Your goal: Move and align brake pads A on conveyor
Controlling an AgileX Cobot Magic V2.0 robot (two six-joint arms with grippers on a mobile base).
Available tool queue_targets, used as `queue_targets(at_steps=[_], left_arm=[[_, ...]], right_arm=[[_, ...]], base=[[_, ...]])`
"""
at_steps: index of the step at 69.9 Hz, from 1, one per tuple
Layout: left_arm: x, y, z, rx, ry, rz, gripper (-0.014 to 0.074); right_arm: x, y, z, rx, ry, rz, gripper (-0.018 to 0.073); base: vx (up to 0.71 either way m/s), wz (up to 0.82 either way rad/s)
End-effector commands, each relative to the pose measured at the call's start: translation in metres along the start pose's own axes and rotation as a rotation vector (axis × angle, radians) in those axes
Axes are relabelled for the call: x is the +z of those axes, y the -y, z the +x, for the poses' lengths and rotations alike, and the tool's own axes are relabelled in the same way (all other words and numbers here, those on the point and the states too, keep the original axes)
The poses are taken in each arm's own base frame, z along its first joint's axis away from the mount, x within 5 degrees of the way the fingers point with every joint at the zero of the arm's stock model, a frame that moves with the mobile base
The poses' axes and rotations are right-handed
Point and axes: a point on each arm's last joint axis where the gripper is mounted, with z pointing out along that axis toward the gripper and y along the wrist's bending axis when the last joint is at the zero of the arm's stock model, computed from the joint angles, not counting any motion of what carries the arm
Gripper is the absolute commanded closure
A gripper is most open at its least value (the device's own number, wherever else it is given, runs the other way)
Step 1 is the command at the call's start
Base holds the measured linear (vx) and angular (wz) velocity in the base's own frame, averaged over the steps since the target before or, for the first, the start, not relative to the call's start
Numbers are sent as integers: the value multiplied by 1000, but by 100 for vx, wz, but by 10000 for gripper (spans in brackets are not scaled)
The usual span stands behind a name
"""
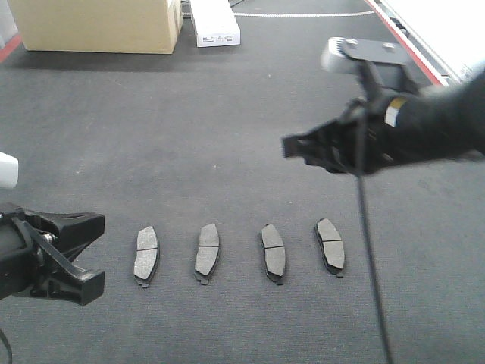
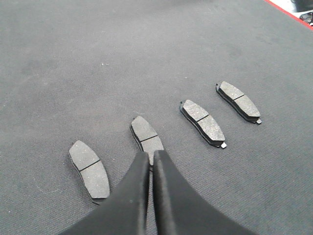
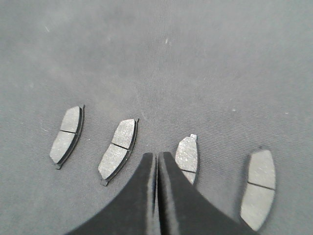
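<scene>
Several dark grey brake pads A lie in a row across the conveyor (image 1: 227, 114), from the leftmost pad (image 1: 146, 255) to the rightmost pad (image 1: 330, 246). Each has a groove across its middle. My left gripper (image 2: 150, 152) is shut with nothing in it. It hovers well above the row's left end, its tips over the near end of the second pad from the left (image 2: 145, 135). My right gripper (image 3: 157, 154) is also shut and holds nothing. It hangs above and behind the row's right half (image 1: 292, 145), well clear of the pads.
A cardboard box (image 1: 98, 23) and a white carton (image 1: 214, 21) stand at the far edge of the belt. A red edge strip (image 1: 402, 38) runs along the far right. A thin cable (image 1: 371, 250) hangs from the right arm.
</scene>
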Motion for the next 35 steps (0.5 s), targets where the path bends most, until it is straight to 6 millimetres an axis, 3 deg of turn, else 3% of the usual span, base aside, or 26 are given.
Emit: queue_targets(at_steps=[1,22,35], left_arm=[[-6,4,-13,7,86,33,603],[-6,4,-13,7,86,33,603],[-6,4,-13,7,86,33,603]], right_arm=[[-30,1,5,-25,169,-18,566],[-70,17,80,-99,333,-18,565],[-86,22,106,-119,424,-24,565]], base=[[0,0],[0,0],[0,0]])
